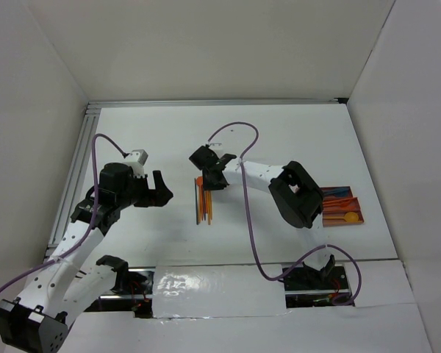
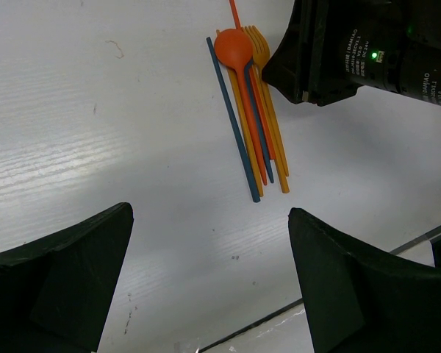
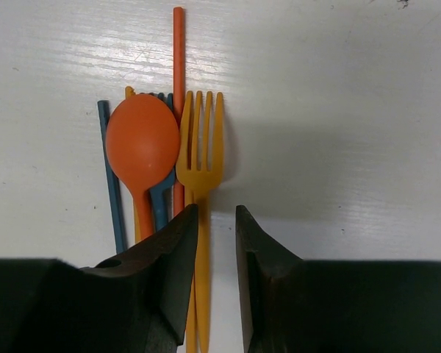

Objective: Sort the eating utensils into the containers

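Orange-yellow plastic fork (image 3: pixel 200 140) mid-frame lies between the right gripper's (image 3: pixel 214 215) narrowly parted jaws: picking up, so next squeeze, lift, carry to the reddish-brown troughed tray (image 1: pixel 359 219) at right.

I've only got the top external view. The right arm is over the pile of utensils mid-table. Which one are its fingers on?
Observer: Right wrist view: the right fingers straddle the handle of the yellow-orange fork, with a gap showing beside it.
Operator: What's next to it?
Observer: An orange spoon, bowl beside the fork's tines, lying over a blue utensil.
Operator: And the left fingers?
Observer: Left wrist view: the left fingers are wide apart, nothing between them.
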Controlling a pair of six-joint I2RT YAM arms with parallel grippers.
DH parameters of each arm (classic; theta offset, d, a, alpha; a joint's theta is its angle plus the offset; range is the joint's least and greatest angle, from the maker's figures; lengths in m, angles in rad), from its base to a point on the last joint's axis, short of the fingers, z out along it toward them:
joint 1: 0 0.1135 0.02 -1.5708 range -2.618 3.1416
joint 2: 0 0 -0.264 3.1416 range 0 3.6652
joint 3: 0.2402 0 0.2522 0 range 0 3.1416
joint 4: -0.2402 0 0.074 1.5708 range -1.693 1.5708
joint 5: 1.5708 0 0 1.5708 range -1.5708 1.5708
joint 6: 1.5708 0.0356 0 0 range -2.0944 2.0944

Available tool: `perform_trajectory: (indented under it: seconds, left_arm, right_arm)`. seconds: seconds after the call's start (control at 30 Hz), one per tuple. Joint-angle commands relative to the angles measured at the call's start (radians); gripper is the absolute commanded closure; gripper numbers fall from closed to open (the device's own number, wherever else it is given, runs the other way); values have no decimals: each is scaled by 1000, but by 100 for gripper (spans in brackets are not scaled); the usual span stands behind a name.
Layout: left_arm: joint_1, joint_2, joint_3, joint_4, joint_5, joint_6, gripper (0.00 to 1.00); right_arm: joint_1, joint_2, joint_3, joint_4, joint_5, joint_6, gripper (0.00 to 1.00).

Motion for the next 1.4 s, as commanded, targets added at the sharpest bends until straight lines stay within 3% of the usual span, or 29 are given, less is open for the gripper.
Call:
perform_trajectory:
  seconds: [0.0,0.03,0.27,0.33,0.37,0.4,0.47,0.63,0.77,0.87,0.97,1.2,1.37]
  left_arm:
    - [-1,-2,19,31,11,12,0]
    - [-1,-5,20,29,12,12,0]
    - [-1,-1,17,32,6,13,0]
    - [-1,6,19,31,8,16,0]
    - [-2,4,22,28,8,16,0]
    - [-2,4,22,28,8,16,0]
    - [-2,6,20,31,5,13,0]
    - [-2,0,19,28,-3,15,0]
    - [-1,-10,17,38,0,16,0]
    - [1,-10,11,46,11,19,0]
    - [-1,1,13,43,17,19,0]
    - [-4,27,20,44,38,10,0]
    - [-4,42,26,38,54,6,0]
  right_arm:
    - [-8,29,8,33,5,-6,67]
    - [-10,36,8,42,5,-8,72]
    - [-19,32,-13,65,-14,-14,68]
    - [-22,41,-13,55,-3,-12,72]
    - [-24,55,-3,39,9,-6,83]
    - [-24,55,-3,39,9,-6,83]
    - [-42,55,-15,16,20,3,100]
    - [-116,-60,-55,-59,55,40,100]
    - [-232,-294,-82,-222,127,155,100]
    - [-317,-403,-125,-348,250,360,100]
    - [-479,-587,-307,-416,296,475,100]
    - [-806,-936,-614,-377,265,456,100]
    - [-993,-1011,-708,-335,255,416,100]
